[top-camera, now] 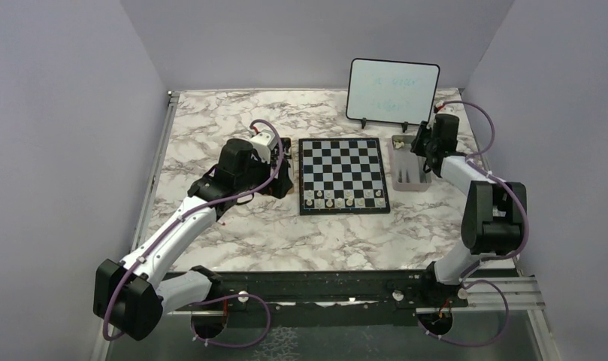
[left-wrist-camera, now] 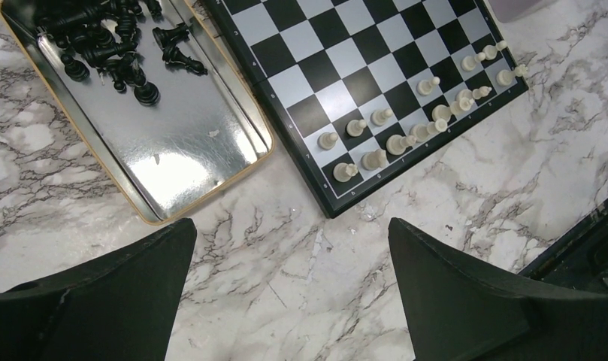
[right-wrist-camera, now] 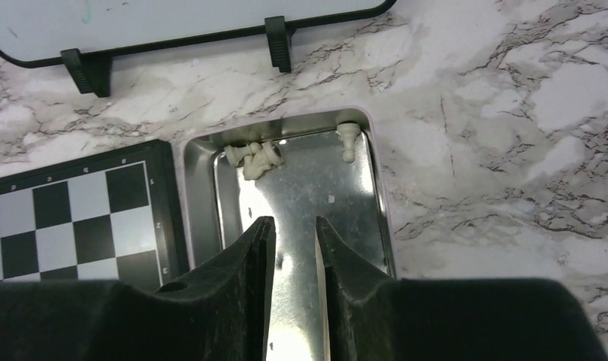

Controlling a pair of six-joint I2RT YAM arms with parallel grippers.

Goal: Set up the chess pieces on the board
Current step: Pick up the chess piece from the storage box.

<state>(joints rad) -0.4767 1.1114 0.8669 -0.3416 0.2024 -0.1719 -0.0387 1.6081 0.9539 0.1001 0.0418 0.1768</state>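
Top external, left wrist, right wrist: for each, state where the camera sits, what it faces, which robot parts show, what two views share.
Top external: above and behind the arms, facing down over the table, board and whiteboard; both arms show.
Left wrist: on its arm, facing down at the black-piece tray and board corner; open left gripper shows.
Right wrist: on its arm, facing down into the cream-piece tray; right gripper shows.
Shared: the board.
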